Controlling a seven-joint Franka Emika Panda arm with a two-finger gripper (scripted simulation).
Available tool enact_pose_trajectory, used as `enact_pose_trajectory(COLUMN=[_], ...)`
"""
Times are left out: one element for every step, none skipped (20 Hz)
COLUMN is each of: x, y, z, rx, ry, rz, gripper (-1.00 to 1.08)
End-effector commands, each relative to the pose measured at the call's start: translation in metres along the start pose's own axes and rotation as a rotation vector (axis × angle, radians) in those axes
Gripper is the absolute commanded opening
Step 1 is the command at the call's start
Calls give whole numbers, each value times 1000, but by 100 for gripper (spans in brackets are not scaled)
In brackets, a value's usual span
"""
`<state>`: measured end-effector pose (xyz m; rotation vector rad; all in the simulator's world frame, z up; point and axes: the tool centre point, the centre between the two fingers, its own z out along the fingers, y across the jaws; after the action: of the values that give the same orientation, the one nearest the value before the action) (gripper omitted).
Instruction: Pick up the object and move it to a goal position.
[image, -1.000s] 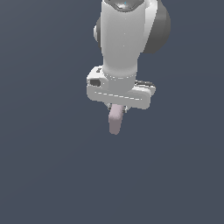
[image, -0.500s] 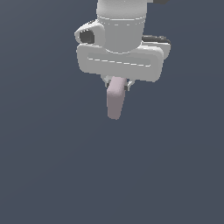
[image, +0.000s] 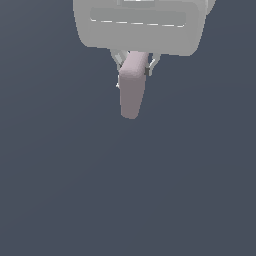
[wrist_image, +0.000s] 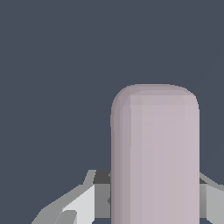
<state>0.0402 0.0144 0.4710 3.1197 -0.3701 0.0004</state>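
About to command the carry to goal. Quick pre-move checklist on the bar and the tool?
1. Bar held in the tool: ok, fingers flank its upper end.
2. Bar off any surface: ok, it hangs free against plain background.
3. Grip centred on the bar: not ok, most of its length sticks out below the fingers.
4. Bar aligned with the tool: cannot tell, it looks slightly tilted in the exterior view.
5. Goal position visible: cannot tell, no marker in either view.
6. Obstacles near the bar: ok, none seen.

The claw (image: 134, 67) and its clamped pinkish bar (image: 132, 90) have risen, looming larger in the exterior view.
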Motion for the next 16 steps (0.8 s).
enact_pose_trajectory(x=[1,1,2,2,2,2,3,3,3,4,4,4,4,4,5,5], y=[0,0,0,0,0,0,0,0,0,0,0,0,0,0,0,0], z=[-15,-20,-25,-29,-33,-37,-40,-43,-46,-48,-50,-52,-54,-55,-56,-57], rx=[0,0,0,0,0,0,0,0,0,0,0,0,0,0,0,0], ry=[0,0,0,0,0,0,0,0,0,0,0,0,0,0,0,0], rz=[0,0,0,-1,-1,-1,-1,-1,-1,-1,-1,-1,-1,-1,-1,-1], gripper=[-100,-100,-100,-100,-100,-100,-100,-100,-100,-100,-100,-100,-100,-100,-100,-100])
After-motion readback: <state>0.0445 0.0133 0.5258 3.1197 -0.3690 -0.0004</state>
